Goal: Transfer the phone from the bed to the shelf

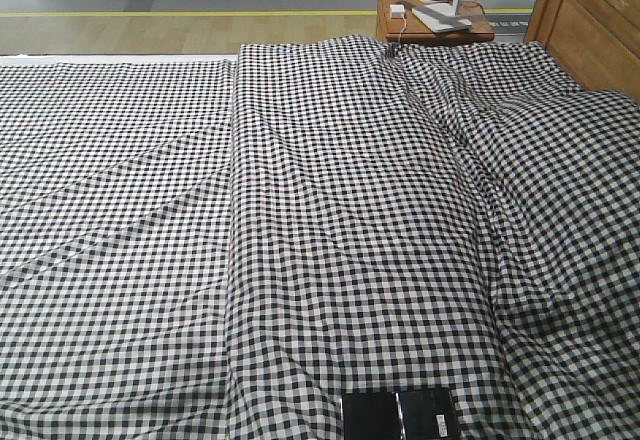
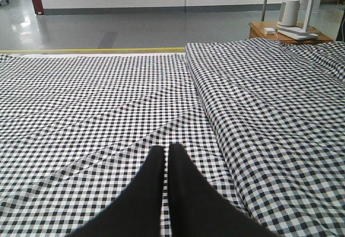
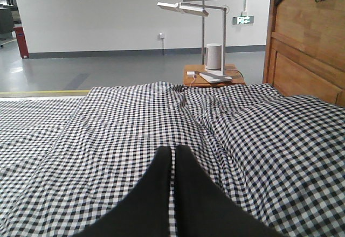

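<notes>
Exterior front-facing view: phone (image 1: 400, 415) lies on bed (image 1: 330, 210) (near edge).

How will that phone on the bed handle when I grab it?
The phone looks glossy, so it is probably slippery. It lies flat on the soft bed, so pressing down may sink it in. Its centre crease suggests it might fold under pressure.
</notes>
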Controlling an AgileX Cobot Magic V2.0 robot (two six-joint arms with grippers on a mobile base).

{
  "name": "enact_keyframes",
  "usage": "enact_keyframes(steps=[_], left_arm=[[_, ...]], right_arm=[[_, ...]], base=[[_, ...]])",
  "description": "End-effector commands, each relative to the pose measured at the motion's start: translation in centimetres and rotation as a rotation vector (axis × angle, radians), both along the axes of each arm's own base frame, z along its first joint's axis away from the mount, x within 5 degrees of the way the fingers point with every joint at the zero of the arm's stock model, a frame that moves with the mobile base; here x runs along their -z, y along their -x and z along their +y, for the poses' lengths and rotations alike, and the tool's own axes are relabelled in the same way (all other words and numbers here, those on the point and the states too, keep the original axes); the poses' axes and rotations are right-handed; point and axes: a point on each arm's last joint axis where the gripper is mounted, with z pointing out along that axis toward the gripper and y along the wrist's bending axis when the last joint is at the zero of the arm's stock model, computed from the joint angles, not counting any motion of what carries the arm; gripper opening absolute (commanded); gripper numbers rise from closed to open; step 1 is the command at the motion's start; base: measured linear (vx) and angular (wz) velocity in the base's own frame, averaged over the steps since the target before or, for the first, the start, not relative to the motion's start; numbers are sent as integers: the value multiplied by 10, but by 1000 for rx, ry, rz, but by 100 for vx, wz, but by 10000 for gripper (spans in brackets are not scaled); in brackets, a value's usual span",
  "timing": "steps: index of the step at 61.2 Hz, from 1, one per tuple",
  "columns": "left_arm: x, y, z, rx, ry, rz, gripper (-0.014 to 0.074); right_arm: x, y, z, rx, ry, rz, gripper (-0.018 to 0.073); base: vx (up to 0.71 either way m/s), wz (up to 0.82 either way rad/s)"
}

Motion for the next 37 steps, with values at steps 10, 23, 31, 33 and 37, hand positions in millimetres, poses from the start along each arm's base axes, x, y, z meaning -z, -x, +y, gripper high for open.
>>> enact_keyframes(steps=[10,23,31,33,37], left_arm=[[-5,-1,0,-4,9,-67,1],[-5,-1,0,-4,9,-67,1],[-5,-1,0,-4,9,-67,1],[-5,-1,0,-4,9,-67,1],[-5,-1,0,-4,9,-67,1]], right_arm=[[-25,3,-2,26,14,-288,-1],[-52,10,-3,38,38,-437,-1],[-79,19,-3,54,97,-518,-1],[-87,22,-3,59,114,-540,-1],[-101,26,-3,63,123,-571,-1]], base=[[0,0],[0,0],[0,0],[0,0],[0,0]])
